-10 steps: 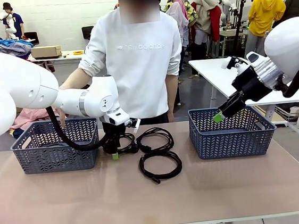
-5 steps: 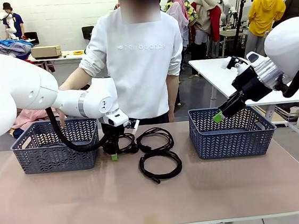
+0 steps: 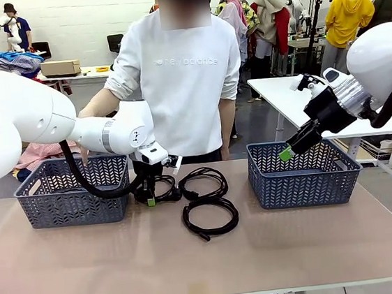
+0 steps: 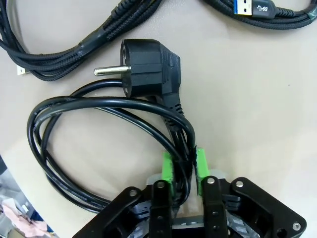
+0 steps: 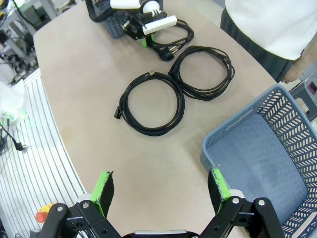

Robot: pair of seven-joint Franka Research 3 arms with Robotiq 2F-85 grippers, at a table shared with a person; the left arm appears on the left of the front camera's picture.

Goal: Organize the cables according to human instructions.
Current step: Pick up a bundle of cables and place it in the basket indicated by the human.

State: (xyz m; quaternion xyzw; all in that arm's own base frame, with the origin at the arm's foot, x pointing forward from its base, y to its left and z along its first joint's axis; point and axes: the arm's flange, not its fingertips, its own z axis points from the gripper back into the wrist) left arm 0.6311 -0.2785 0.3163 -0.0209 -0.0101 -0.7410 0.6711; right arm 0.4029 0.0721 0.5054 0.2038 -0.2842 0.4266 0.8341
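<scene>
Left end effector is down at the bench, just right of the left basket. Its green pads are drawn narrow, pinching several strands of a coiled black power cord. The rest of that loop spreads on the bench surface, and its round two-pin plug lies beside the coil. Two more coiled black cables sit between the two baskets, nearer the far edge than the near one. The farther coil is just beside the gripped cord, and the nearer coil touches it on the near side. In the left wrist view one of them is braided and ends in a blue USB connector. Right end effector hangs in the air above the right basket, its fingers spread wide and holding nothing.
</scene>
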